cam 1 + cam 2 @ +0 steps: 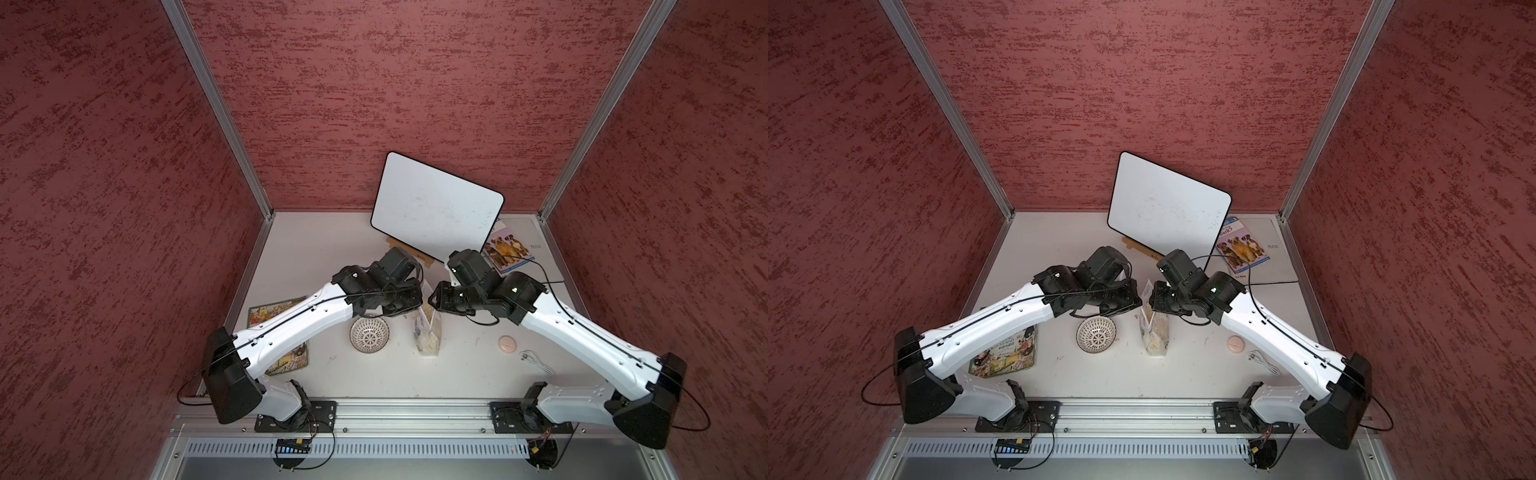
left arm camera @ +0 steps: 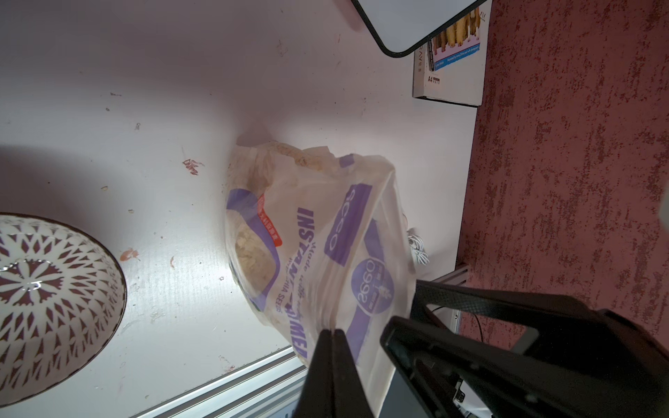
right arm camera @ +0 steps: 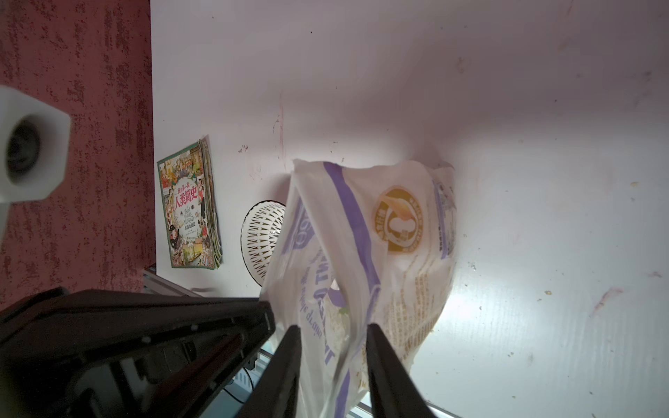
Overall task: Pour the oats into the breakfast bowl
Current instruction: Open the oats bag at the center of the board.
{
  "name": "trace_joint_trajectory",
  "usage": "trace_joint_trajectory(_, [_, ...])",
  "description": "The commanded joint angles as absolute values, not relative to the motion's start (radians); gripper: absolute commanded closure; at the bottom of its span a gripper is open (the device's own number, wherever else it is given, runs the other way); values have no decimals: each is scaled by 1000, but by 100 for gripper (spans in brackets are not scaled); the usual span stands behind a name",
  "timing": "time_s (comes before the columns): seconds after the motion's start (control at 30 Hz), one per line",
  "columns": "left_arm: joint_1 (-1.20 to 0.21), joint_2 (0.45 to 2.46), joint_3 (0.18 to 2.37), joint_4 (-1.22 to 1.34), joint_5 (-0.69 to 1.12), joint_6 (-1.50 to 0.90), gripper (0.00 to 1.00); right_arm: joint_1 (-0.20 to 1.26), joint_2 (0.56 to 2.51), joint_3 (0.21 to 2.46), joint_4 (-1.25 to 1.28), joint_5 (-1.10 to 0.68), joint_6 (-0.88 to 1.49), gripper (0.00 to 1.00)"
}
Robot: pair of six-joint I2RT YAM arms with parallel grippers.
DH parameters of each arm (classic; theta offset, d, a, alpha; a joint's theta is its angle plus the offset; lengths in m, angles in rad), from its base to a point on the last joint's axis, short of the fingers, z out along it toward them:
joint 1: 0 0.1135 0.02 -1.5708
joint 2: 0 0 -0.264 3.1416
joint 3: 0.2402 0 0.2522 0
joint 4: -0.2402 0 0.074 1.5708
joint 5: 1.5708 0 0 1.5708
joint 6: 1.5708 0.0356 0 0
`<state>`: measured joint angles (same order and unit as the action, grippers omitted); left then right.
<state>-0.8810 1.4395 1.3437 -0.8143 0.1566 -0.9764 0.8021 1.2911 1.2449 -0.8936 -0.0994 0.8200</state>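
The oats' clear pouch (image 1: pixel 428 334) (image 1: pixel 1156 334) with purple lettering stands upright between both arms, pale flakes showing low inside it (image 2: pixel 253 253). My left gripper (image 2: pixel 333 331) is shut on the pouch's flattened top edge. My right gripper (image 3: pixel 333 326) is open, its two fingers apart on either side of the pouch's upper part (image 3: pixel 380 246). Just left of the pouch, the breakfast bowl (image 1: pixel 369 335) (image 1: pixel 1096 334) (image 2: pixel 47 289) sits on the table, white with a dark lattice inside and no oats in it. The pouch partly hides the bowl (image 3: pixel 262 239) in the right wrist view.
A white board (image 1: pixel 436 208) leans at the back, with a dog book (image 1: pixel 505 249) on a grey folder to its right. A picture book (image 1: pixel 266 311) lies under the left arm. A pinkish disc (image 1: pixel 507 344) and a white cable (image 1: pixel 536 361) lie at the right.
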Motion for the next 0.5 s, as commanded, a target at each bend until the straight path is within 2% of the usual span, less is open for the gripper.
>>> trace_joint_trajectory(0.0, [-881,1452,1394,-836,161,-968,100,817,1304,1283,-974,-52,802,85])
trace_joint_trajectory(0.07, [-879,1459,1404,-845,161,-964,100,817,1311,1304,-1004,-28,788,99])
trace_joint_trajectory(0.27, [-864,1477,1467,-931,155,-948,100,816,1295,1414,-1105,102,722,100])
trace_joint_trajectory(0.47, [-848,1464,1500,-961,175,-946,100,815,1272,1376,-1019,47,708,100])
